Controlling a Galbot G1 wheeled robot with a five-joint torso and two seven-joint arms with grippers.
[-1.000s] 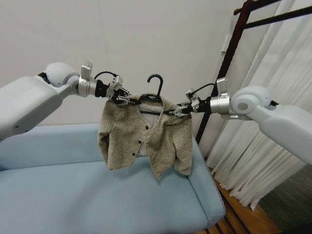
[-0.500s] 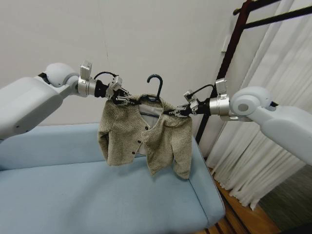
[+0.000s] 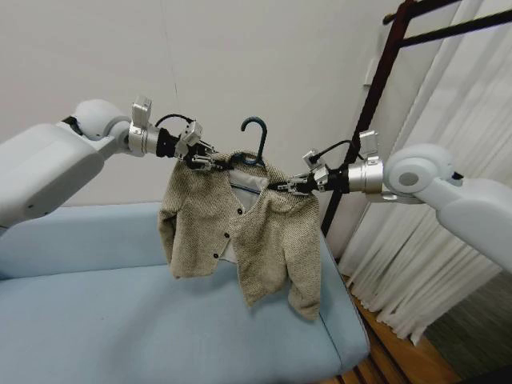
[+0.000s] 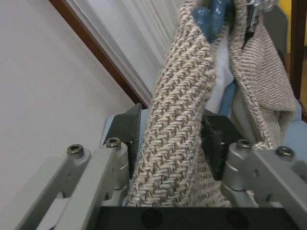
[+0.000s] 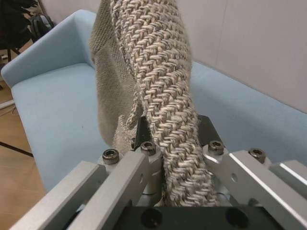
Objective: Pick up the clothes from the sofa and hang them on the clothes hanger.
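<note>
A light-blue sofa [image 3: 120, 320] stands on the wooden floor [image 3: 384, 356], its seat spread below the left gripper [image 3: 214, 164] and its armrest below the right gripper [image 3: 282, 187].

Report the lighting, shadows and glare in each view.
Head view: soft, even light; the cardigan throws no hard shadow on the wall or sofa. Left wrist view: deep shade inside the left gripper around the knit. Right wrist view: bright sheen on the metal links of the right gripper.
</note>
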